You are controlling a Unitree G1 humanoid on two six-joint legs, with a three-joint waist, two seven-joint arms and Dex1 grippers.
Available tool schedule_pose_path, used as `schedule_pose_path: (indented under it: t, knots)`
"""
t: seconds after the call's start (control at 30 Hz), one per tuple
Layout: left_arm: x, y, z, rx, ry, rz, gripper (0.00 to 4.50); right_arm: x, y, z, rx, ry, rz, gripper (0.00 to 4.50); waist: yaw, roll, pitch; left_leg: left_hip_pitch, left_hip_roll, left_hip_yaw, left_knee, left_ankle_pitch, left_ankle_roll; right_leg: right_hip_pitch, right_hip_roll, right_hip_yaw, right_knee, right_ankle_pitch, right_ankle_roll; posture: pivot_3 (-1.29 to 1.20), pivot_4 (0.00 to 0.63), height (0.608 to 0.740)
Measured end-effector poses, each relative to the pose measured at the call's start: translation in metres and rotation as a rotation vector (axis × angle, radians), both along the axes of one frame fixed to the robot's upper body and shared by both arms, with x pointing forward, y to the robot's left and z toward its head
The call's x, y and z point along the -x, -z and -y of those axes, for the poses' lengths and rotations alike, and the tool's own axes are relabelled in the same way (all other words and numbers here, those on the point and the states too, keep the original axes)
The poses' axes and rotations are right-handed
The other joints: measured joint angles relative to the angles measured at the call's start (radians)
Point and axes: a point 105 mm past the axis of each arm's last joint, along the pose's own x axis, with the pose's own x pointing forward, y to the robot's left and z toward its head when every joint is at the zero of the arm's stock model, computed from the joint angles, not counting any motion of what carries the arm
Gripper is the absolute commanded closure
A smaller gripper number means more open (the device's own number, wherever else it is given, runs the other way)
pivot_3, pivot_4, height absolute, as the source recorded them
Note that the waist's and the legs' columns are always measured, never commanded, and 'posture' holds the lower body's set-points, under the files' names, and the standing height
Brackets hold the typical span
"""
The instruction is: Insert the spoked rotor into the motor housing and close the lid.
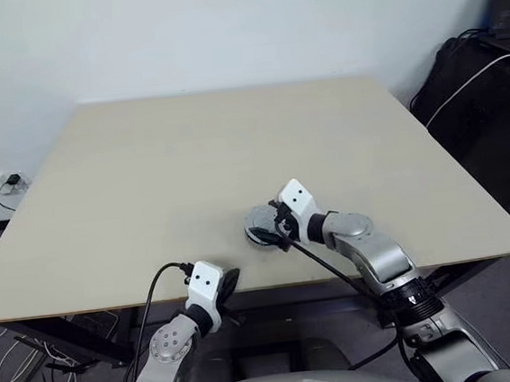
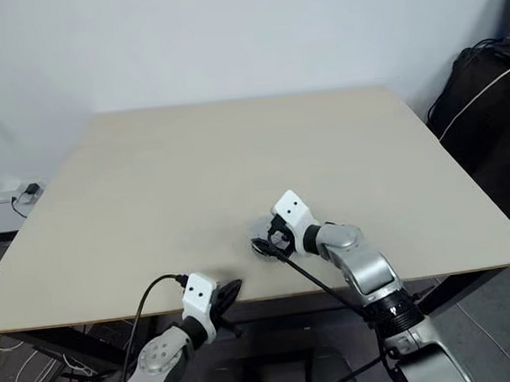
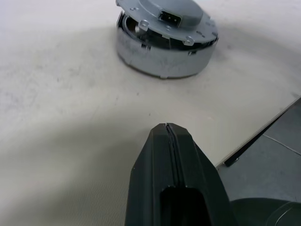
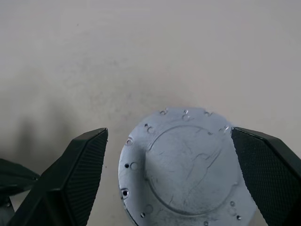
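Nearest the camera, the left gripper (image 1: pixel 229 284) sits low at the table's (image 1: pixel 146 183) near edge, its two black fingers (image 3: pixel 171 155) pressed flat together with nothing between them, pointing forward and a little toward the middle. Farther in, the right arm reaches across from the right side with its wrist bent inward, and the right gripper (image 4: pixel 169 174) hangs over the motor housing (image 3: pixel 164 52) with its fingers spread wide, one on each side of the round grey lid (image 4: pixel 188 165) and apart from it. That lid lies on top of the housing, which stands on the table near the front edge, a little right of centre. From the left wrist the lid looks slightly askew, with a dark gap under one side of its rim and a small dark socket on top; whether it is fully seated cannot be told. Copper windings and any rotor inside are covered by the lid. A dark bag (image 1: pixel 461 81) with a white cable rests on the floor beyond the table's right side.
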Motion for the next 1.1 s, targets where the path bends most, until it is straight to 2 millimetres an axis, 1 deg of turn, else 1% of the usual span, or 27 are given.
schedule_pose_path:
  t: [0.2, 0.33, 0.47, 0.53, 0.63, 0.67, 1.1]
  knots:
    - [0.002, 0.003, -0.002, -0.007, -0.002, -0.016, 4.5, -0.008, 0.015, 0.001, 0.041, 0.037, -0.019, 0.02, 0.0, 0.0, 0.0, 0.0, 0.0, 0.0, 0.0, 0.0, 0.0, 0.0, 0.0, 0.0, 0.0, 0.0, 0.0, 0.0, 0.0, 0.74]
    - [0.003, 0.004, -0.003, -0.009, -0.005, -0.021, 4.5, -0.01, 0.022, -0.001, 0.037, 0.049, -0.037, 0.02, -0.001, 0.0, 0.0, 0.0, 0.0, 0.0, 0.0, 0.0, 0.0, 0.0, 0.0, 0.0, 0.0, 0.0, 0.0, 0.0, 0.0, 0.74]
    - [0.004, 0.005, -0.005, -0.012, -0.012, -0.027, 4.5, -0.012, 0.029, 0.003, 0.062, 0.072, -0.05, 0.02, 0.0, 0.0, 0.0, 0.0, 0.0, 0.0, 0.0, 0.0, 0.0, 0.0, 0.0, 0.0, 0.0, 0.0, 0.0, 0.0, 0.0, 0.74]
    - [0.004, 0.005, -0.006, -0.012, -0.015, -0.026, 4.5, -0.013, 0.029, 0.004, 0.067, 0.077, -0.049, 0.4, 0.0, 0.0, 0.0, 0.0, 0.0, 0.0, 0.0, 0.0, 0.0, 0.0, 0.0, 0.0, 0.0, 0.0, 0.0, 0.0, 0.0, 0.74]
    - [0.004, 0.005, -0.006, -0.011, -0.015, -0.026, 4.5, -0.013, 0.029, 0.004, 0.069, 0.077, -0.047, 1.27, 0.0, 0.001, 0.0, 0.0, 0.0, 0.0, 0.0, 0.0, 0.0, 0.0, 0.0, 0.0, 0.0, 0.0, 0.0, 0.0, 0.0, 0.74]
    - [0.004, 0.005, -0.006, -0.011, -0.015, -0.026, 4.5, -0.013, 0.029, 0.004, 0.069, 0.077, -0.047, 1.32, 0.0, 0.001, 0.0, 0.0, 0.0, 0.0, 0.0, 0.0, 0.0, 0.0, 0.0, 0.0, 0.0, 0.0, 0.0, 0.0, 0.0, 0.74]
    - [0.003, 0.003, -0.004, -0.005, -0.007, -0.018, 4.5, -0.008, 0.028, 0.006, 0.099, 0.036, -0.053, 1.32, 0.001, 0.001, -0.001, 0.0, 0.0, 0.0, 0.0, 0.0, 0.0, 0.0, 0.0, 0.0, 0.0, 0.0, 0.0, 0.0, 0.0, 0.74]
